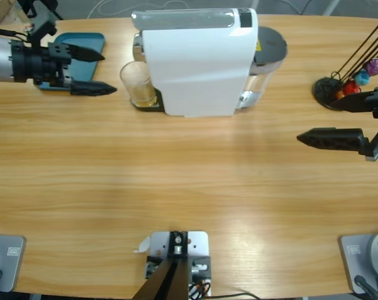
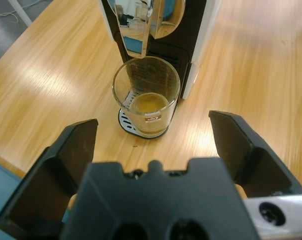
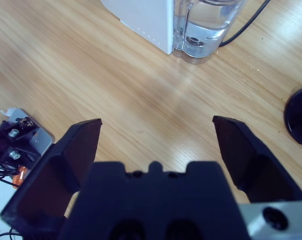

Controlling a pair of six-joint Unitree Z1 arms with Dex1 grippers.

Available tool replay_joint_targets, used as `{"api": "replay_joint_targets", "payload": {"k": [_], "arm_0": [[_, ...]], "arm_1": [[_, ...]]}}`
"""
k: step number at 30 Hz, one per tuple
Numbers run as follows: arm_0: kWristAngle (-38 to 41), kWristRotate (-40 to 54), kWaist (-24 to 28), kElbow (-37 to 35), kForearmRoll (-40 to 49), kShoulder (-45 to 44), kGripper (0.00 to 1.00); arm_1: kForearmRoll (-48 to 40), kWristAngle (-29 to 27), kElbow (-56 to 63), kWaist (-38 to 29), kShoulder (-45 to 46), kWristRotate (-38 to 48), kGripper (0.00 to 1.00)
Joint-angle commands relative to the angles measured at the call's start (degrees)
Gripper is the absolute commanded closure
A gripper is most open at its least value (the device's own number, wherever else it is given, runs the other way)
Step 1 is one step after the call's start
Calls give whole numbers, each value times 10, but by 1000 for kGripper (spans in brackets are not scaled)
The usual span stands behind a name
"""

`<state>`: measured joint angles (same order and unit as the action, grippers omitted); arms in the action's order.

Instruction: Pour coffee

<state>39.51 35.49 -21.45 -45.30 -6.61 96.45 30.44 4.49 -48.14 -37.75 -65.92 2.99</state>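
Observation:
A clear glass (image 1: 137, 83) stands on the drip tray under the spout of the white coffee machine (image 1: 198, 62). A shallow pool of amber coffee (image 2: 148, 104) lies in the bottom of the glass (image 2: 147, 80). My left gripper (image 1: 107, 73) is open just left of the glass and higher than it, not touching. In the left wrist view the left gripper (image 2: 153, 127) has the glass straight ahead between its spread jaws. My right gripper (image 1: 322, 120) hangs open over bare table at the right, holding nothing. The right gripper (image 3: 157, 124) faces the machine's rear corner (image 3: 141, 20).
A blue tray (image 1: 82, 45) lies under the left arm at the back left. A black capsule stand (image 1: 348, 84) with coloured capsules is at the far right, beside the right gripper. The machine's clear water tank (image 3: 206, 25) and a black cable (image 3: 246, 25) are behind it.

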Motion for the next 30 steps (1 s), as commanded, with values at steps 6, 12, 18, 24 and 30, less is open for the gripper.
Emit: {"api": "replay_joint_targets", "payload": {"k": [6,12,18,24,30], "arm_0": [[-4,18,-30,-41,-22,76,32],[-20,16,-59,-52,-23,100,27],[-29,16,-60,-53,-24,113,27],[-37,14,-65,-61,-33,122,27],[-37,11,-68,-66,-34,111,27]], "arm_1": [[-5,10,17,8,-36,-4,0],[-5,10,16,8,-43,-4,0],[-4,10,16,8,-46,-5,0],[-4,12,15,8,-47,-5,0],[-4,12,15,8,-50,-5,0]]}}
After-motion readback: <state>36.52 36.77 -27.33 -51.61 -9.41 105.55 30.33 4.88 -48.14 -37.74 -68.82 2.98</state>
